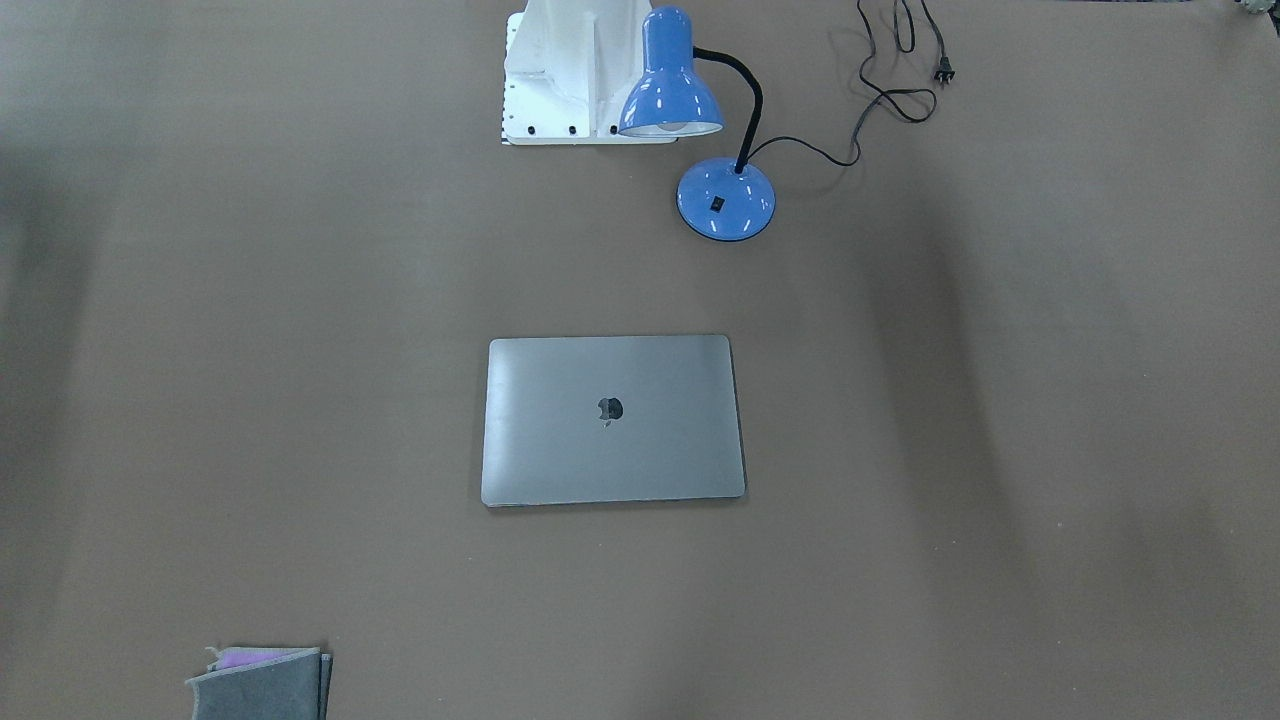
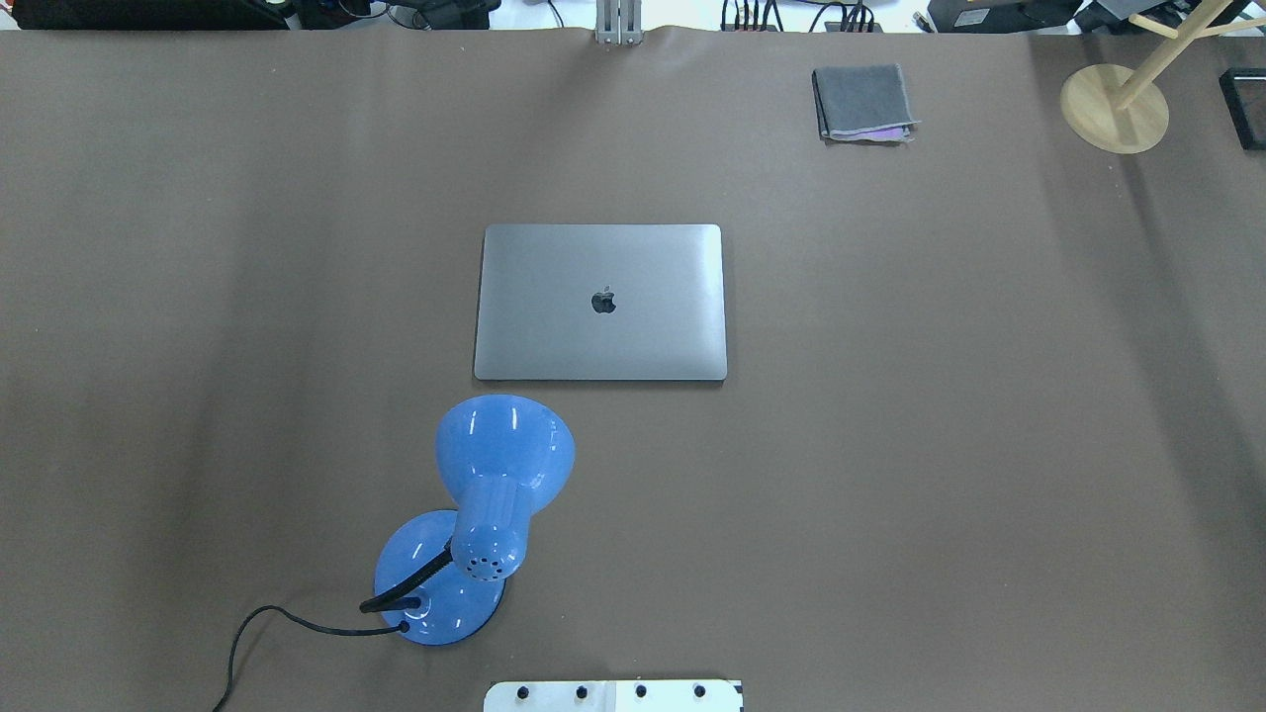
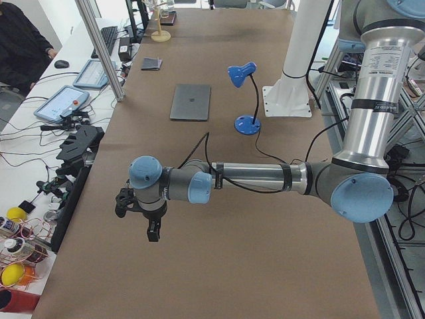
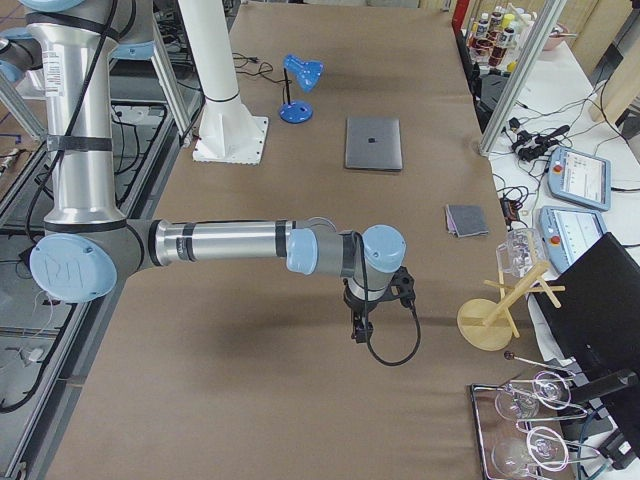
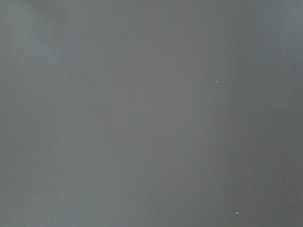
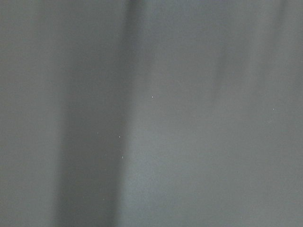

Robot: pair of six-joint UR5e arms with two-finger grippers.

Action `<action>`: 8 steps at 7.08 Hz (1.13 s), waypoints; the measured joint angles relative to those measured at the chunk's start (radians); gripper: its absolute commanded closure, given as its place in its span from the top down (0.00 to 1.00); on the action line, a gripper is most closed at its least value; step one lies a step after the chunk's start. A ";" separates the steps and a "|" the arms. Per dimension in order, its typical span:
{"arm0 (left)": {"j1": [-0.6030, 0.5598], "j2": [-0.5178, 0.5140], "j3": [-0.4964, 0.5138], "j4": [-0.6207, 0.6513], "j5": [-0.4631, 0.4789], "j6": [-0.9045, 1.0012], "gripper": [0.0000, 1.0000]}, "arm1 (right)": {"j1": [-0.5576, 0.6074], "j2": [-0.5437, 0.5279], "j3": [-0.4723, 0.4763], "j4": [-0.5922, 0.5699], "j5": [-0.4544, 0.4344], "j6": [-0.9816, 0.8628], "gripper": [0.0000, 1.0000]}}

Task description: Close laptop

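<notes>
The space-grey laptop (image 2: 600,302) lies flat in the middle of the brown table with its lid down and the dark apple logo facing up. It also shows in the front-facing view (image 1: 613,420), the left view (image 3: 190,102) and the right view (image 4: 373,143). My left gripper (image 3: 151,229) hangs over the table's left end, far from the laptop. My right gripper (image 4: 360,325) hangs over the right end, also far from it. Both show only in the side views, so I cannot tell whether they are open or shut. The wrist views show only bare table.
A blue desk lamp (image 2: 485,514) with a black cord stands between the laptop and the robot base (image 2: 613,695). A folded grey cloth (image 2: 862,103) lies at the far right. A wooden stand (image 2: 1118,104) sits at the far right corner.
</notes>
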 measured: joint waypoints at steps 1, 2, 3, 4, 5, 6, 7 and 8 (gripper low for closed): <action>-0.015 0.018 -0.019 0.012 -0.027 0.018 0.98 | 0.011 -0.016 -0.002 0.019 0.009 -0.020 1.00; -0.021 0.027 -0.036 0.029 -0.043 0.021 0.98 | 0.019 -0.022 -0.002 0.031 0.012 -0.026 1.00; -0.022 0.030 -0.042 0.038 -0.048 0.022 0.98 | 0.026 -0.024 0.000 0.037 0.014 -0.028 1.00; -0.022 0.031 -0.042 0.042 -0.049 0.022 0.98 | 0.032 -0.024 0.004 0.039 0.015 -0.028 1.00; -0.022 0.031 -0.043 0.043 -0.049 0.023 0.98 | 0.038 -0.022 0.007 0.040 0.016 -0.028 1.00; -0.022 0.032 -0.044 0.044 -0.049 0.022 0.98 | 0.040 -0.019 0.010 0.041 0.016 -0.028 1.00; -0.022 0.032 -0.045 0.044 -0.049 0.022 0.98 | 0.041 -0.015 0.012 0.041 0.017 -0.028 1.00; -0.021 0.032 -0.045 0.044 -0.048 0.022 0.98 | 0.042 -0.012 0.018 0.041 0.017 -0.028 1.00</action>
